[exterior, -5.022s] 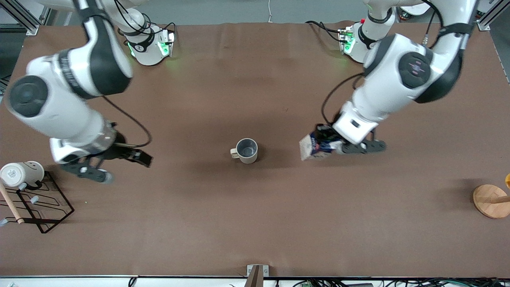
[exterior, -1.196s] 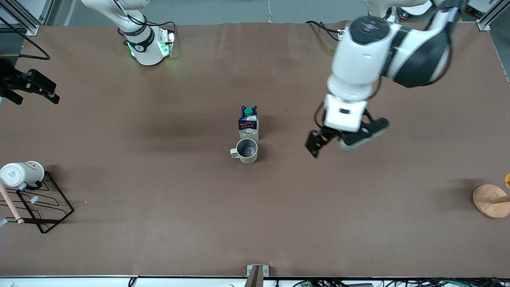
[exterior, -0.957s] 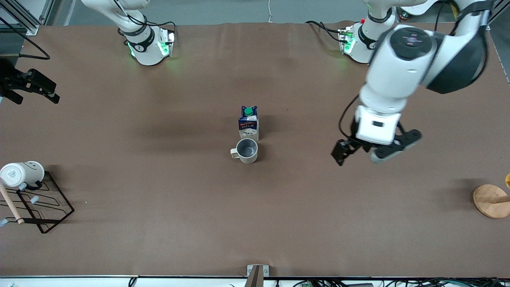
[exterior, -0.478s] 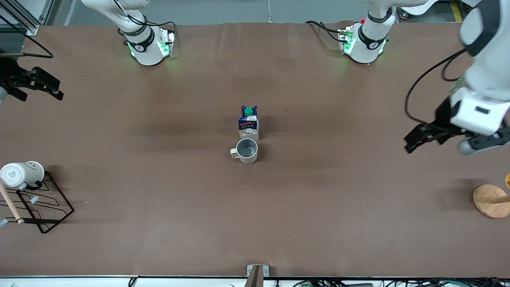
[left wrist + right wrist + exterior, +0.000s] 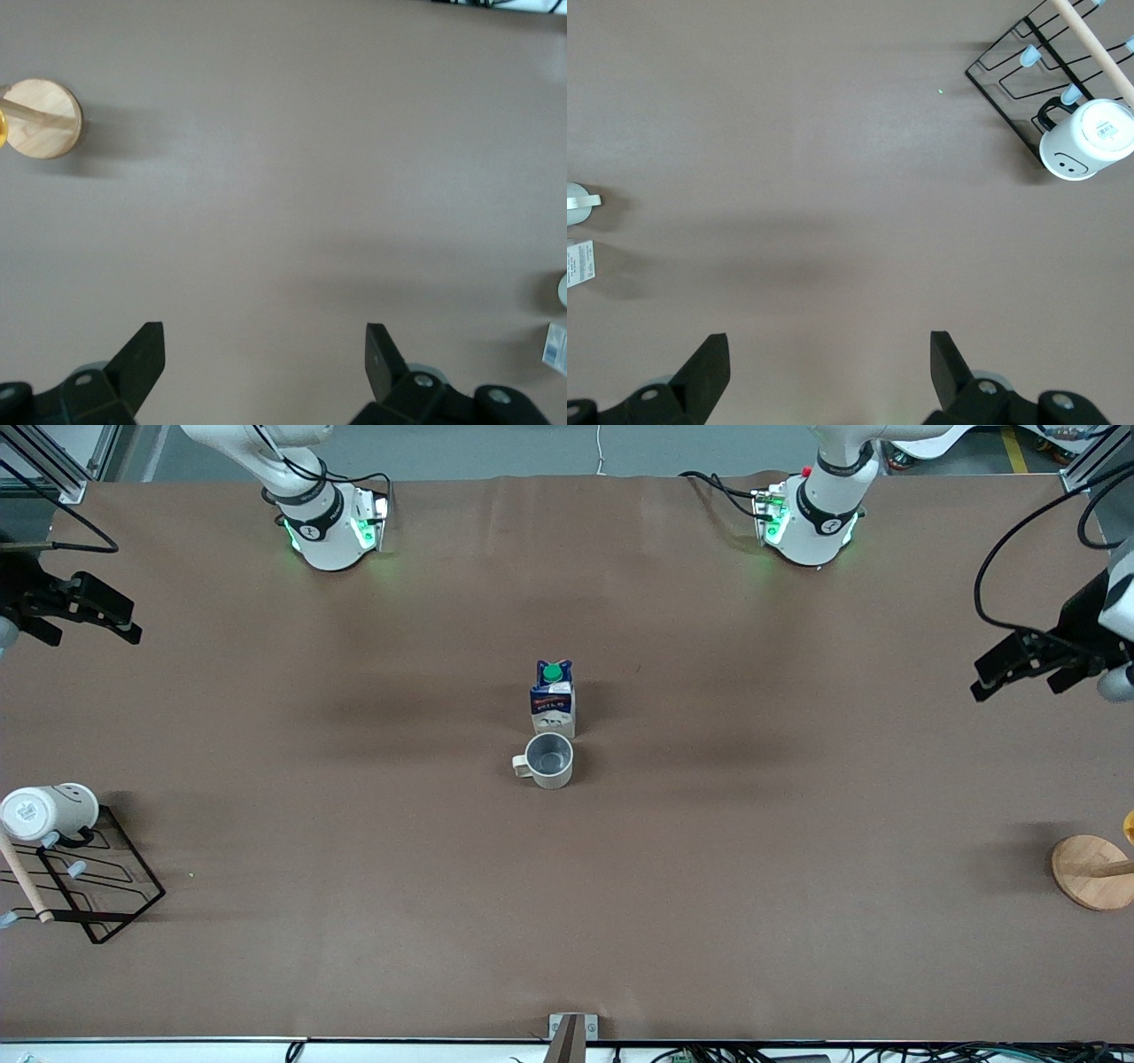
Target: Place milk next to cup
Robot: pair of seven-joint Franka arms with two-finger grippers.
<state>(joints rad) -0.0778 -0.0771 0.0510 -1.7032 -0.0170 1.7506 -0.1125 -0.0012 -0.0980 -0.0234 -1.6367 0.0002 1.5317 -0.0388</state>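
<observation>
The milk point(image 5: 553, 700), a blue and white carton with a green cap, stands upright mid-table. The grey-beige cup point(image 5: 549, 760) stands right beside it, nearer the front camera. No gripper touches either. My left gripper point(image 5: 1019, 684) is open and empty over the left arm's end of the table; in its wrist view point(image 5: 263, 341) the milk point(image 5: 555, 347) and the cup point(image 5: 563, 289) show only at the edge. My right gripper point(image 5: 89, 636) is open and empty over the right arm's end; its wrist view point(image 5: 828, 350) shows the cup point(image 5: 578, 204) and the milk point(image 5: 579, 264).
A white smiley mug point(image 5: 49, 811) hangs on a black wire rack point(image 5: 97, 886) at the right arm's end; both show in the right wrist view, the mug point(image 5: 1085, 139) and the rack point(image 5: 1010, 75). A round wooden stand point(image 5: 1094, 871) sits at the left arm's end and shows in the left wrist view point(image 5: 42, 130).
The left gripper held the milk 5 s ago; since then the milk stands by the cup. The left arm has swung away, open, toward its end of the table. The right gripper moved up and sideways.
</observation>
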